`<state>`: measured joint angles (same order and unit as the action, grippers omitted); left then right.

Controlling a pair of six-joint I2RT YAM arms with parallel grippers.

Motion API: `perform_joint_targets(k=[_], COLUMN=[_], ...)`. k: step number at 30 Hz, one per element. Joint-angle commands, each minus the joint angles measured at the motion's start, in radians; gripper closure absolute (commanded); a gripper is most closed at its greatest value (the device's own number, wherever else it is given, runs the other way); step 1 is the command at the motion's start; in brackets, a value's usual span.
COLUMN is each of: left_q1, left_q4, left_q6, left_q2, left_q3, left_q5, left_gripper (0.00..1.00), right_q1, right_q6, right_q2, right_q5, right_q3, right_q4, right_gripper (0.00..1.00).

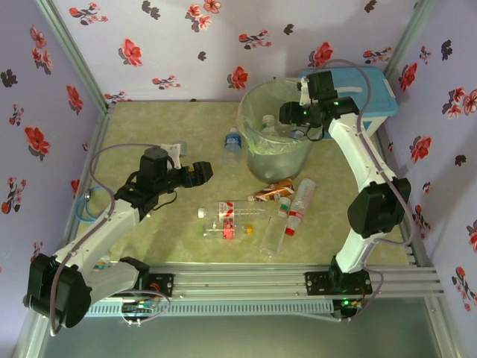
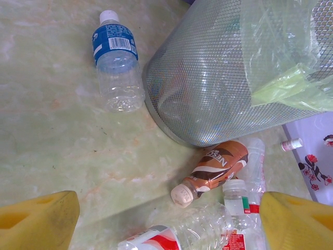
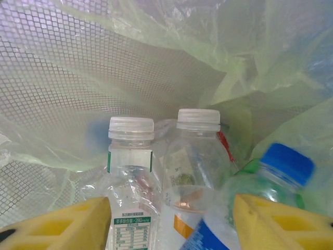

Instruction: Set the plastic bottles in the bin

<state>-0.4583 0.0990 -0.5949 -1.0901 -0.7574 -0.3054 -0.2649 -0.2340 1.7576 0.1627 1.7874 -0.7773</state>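
Top external view: the bin (image 1: 274,160) stands toward the back of the bench (image 1: 156,127), and the right pincer (image 1: 288,113) hangs over its right rim. Seen from the right wrist, that pincer (image 3: 169,224) has its yellow fingers (image 3: 78,224) narrowly apart above two white-capped bottles (image 3: 131,156) and a blue-capped green bottle (image 3: 276,177) lying inside the bin's bag. I cannot tell whether it grips any of them.

The left pincer (image 1: 203,173) sits well left of the bin, spread wide with nothing between its fingers. A blue-labelled bottle (image 1: 232,142) lies just left of the bin. A brown bottle (image 1: 274,192) lies just in front of the bin, with the clear red-labelled bottles (image 1: 231,212) nearer the arms.
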Motion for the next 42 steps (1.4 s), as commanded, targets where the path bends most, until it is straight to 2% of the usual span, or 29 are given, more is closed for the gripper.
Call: perform_joint_targets(k=[1, 5, 10, 14, 20, 24, 30, 36, 42], left_q1=[-0.002, -0.002, -0.003, -0.004, -0.004, -0.006, -0.01, -0.011, -0.021], left_q4=[0.009, 0.017, 0.03, 0.03, 0.034, 0.021, 0.012, -0.016, -0.01], left_q6=[0.021, 0.021, 0.022, 0.034, 0.047, 0.044, 0.041, 0.041, 0.023], left_q2=[-0.005, -0.007, -0.024, -0.058, -0.17, -0.279, -0.481, -0.666, -0.817], left_q3=[-0.019, -0.02, -0.028, -0.051, -0.138, -0.201, -0.333, -0.467, -0.582], left_q5=[0.015, 0.018, 0.025, 0.024, 0.028, 0.052, 0.087, 0.111, 0.115], left_gripper=[0.1, 0.1, 0.1, 0.1, 0.1, 0.09, 0.07, 0.05, 0.05], right_q1=[-0.005, -0.016, -0.018, -0.017, -0.016, -0.015, -0.012, -0.001, 0.005], right_q6=[0.021, 0.012, -0.002, 0.006, 0.015, 0.004, -0.03, -0.084, -0.104], right_q2=[-0.011, 0.009, 0.01, 0.0, -0.022, -0.07, -0.213, -0.406, -0.578], right_q5=[-0.03, -0.012, 0.008, 0.009, 0.014, 0.013, 0.05, 0.083, 0.059], right_q3=[-0.028, -0.064, -0.103, -0.035, 0.143, 0.179, 0.058, -0.141, -0.293], right_q4=[-0.041, -0.037, -0.02, -0.033, -0.059, -0.057, -0.004, 0.04, 0.024], right_gripper=[0.41, 0.48, 0.49, 0.49, 0.41, 0.36, 0.31, 0.25, 0.17])
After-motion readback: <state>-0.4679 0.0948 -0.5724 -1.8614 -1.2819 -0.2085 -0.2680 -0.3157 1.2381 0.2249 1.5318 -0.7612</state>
